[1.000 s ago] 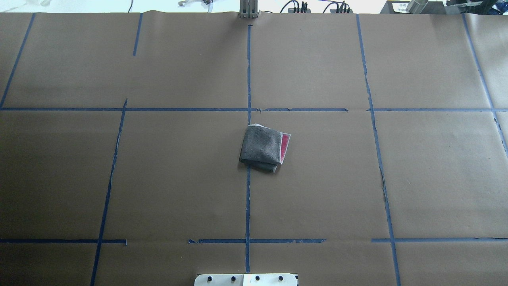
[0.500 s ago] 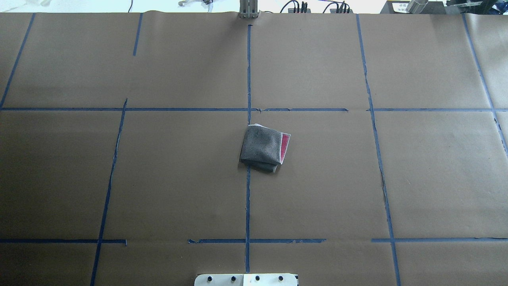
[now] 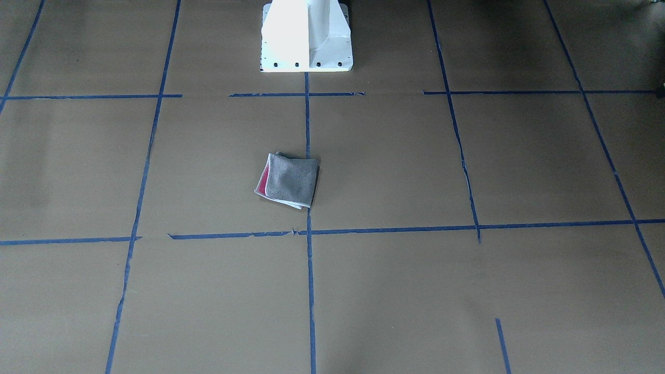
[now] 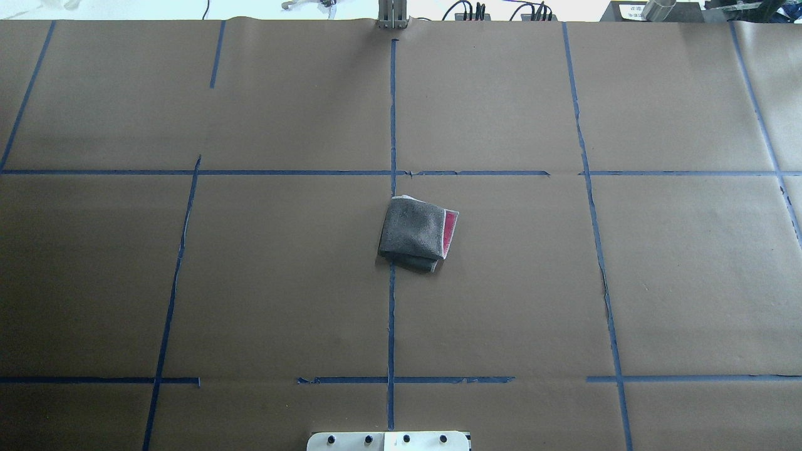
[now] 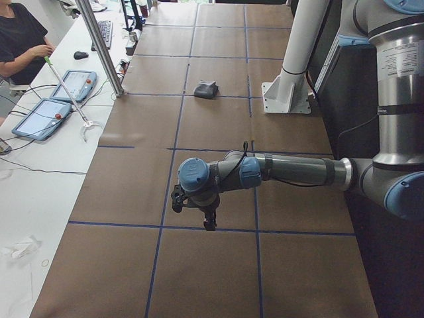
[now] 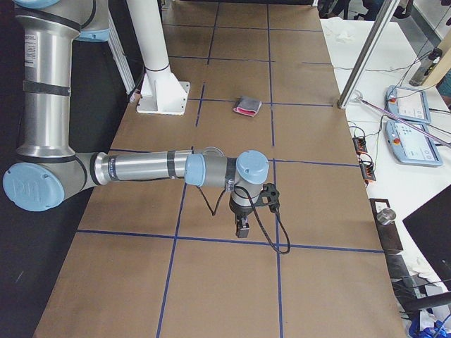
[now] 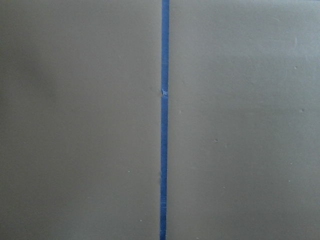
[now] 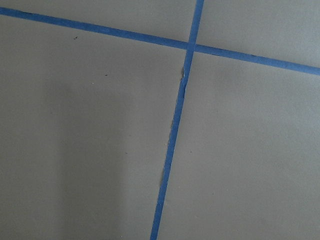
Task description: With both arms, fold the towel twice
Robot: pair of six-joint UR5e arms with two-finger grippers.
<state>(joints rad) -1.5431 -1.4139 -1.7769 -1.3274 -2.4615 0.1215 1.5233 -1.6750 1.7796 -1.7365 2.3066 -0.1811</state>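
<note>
The towel (image 4: 413,233) lies folded into a small thick square at the table's middle, grey face up, with a pink strip and whitish hem along its right edge. It also shows in the front-facing view (image 3: 288,180), the left view (image 5: 206,89) and the right view (image 6: 247,105). Both arms are away from it, out over the table's two ends. The left gripper (image 5: 208,220) and the right gripper (image 6: 242,227) point down above bare paper. I cannot tell whether either is open or shut. The wrist views show only paper and blue tape.
Brown paper with blue tape lines (image 4: 391,313) covers the table. The white pedestal base (image 3: 306,36) stands at the robot's edge. A metal post (image 5: 99,46), tablets (image 5: 41,119) and a seated person (image 5: 20,40) are on the operators' side.
</note>
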